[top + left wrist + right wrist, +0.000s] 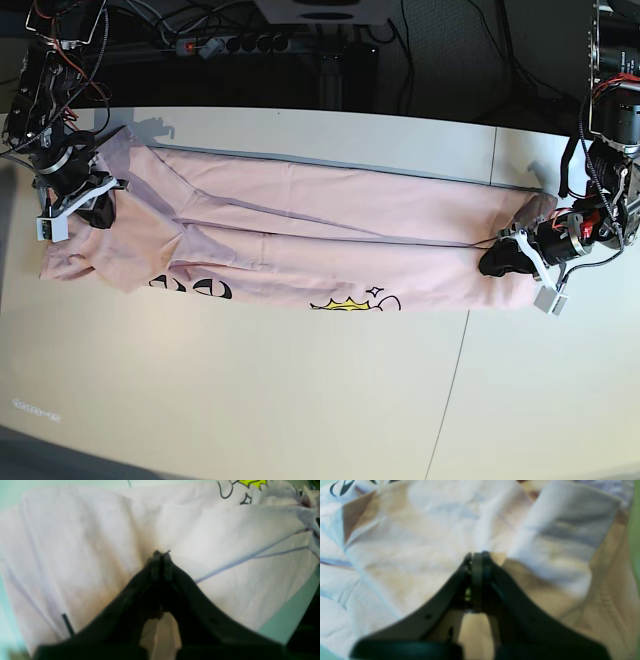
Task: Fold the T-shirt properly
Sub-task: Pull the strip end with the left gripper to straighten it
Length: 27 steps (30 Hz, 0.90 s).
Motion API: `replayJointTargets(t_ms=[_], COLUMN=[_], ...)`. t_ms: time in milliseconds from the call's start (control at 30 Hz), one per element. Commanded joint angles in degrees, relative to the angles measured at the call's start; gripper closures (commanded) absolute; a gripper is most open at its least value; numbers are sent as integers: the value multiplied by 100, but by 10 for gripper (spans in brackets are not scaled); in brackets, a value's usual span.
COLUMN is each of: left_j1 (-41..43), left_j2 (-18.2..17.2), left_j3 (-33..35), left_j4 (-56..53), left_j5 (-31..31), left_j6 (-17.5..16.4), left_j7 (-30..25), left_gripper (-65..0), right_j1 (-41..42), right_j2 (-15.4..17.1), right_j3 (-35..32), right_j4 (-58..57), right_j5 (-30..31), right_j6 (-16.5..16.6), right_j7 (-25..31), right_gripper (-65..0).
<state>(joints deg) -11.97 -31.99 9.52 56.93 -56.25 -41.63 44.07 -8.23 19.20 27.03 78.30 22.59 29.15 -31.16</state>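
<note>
The pale pink T-shirt point(330, 235) lies stretched in a long folded band across the white table point(300, 400). Black lettering point(190, 287) and a yellow crown print point(345, 303) show along its near edge. At the band's right end my left gripper point(497, 262) is shut on the cloth. In the left wrist view its tips point(162, 553) meet on the pink fabric point(87, 542), with the crown point(252, 483) at the top. My right gripper point(95, 208) is shut on the left end, and its closed tips point(477, 557) press into rumpled fabric point(407, 542).
A power strip point(230, 42) and cables run along the dark back edge behind the table. The arm bases stand at the far left point(45, 60) and far right point(615, 110). Bare tabletop lies in front of the shirt.
</note>
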Motion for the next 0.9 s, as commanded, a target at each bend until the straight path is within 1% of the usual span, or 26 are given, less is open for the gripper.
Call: replayJointTargets(t_ms=[0,67,133,167,233,267,333,400,433,533,667,867], left_j1=[-107,-125,-125,-122,-122,-122,-109,-44,-15,83,234,262], left_j2=[-205,-310,-415,-472,-623,-734,-970,-1117,-1152,-1134,-1071,-1054], left_j3=[-90,-291,-664,-892,-1327,-1451,-1486,-1425,-1377,-1176,-1045,-1045], left_j4=[83,186,321,380,463,479,476,479,476,472,470,382], left_j5=[-118,-557,-949,-1134,-1394,-1443,-1469,-1469,-1467,-1355,-643,-562], left_j6=[163,163,163,163,163,163,163,163,163,163,163,163], left_j7=[170,516,901,1075,1298,1322,1322,1318,1318,1211,791,717], left_gripper=[-79,-178,-280,-310,-321,-323,-366,-415,-426,-426,-426,-426], right_j1=[-7,-4,-4,-4,-7,-7,-7,-4,-4,-4,-4,-7], right_j2=[79,79,79,79,79,79,79,79,79,79,76,79], right_j3=[15,15,15,15,15,15,15,4,-13,-111,-245,-247], right_j4=[0,0,0,0,0,0,0,0,0,0,0,0], right_j5=[-205,-205,-203,-203,-203,-203,-203,-195,-166,-109,-116,-116], right_j6=[404,404,404,404,404,407,407,407,407,407,407,407], right_j7=[-229,-227,-227,-227,-229,-232,-251,-251,-251,-254,-391,-444], right_gripper=[0,0,0,0,0,0,0,0,0,0,0,0])
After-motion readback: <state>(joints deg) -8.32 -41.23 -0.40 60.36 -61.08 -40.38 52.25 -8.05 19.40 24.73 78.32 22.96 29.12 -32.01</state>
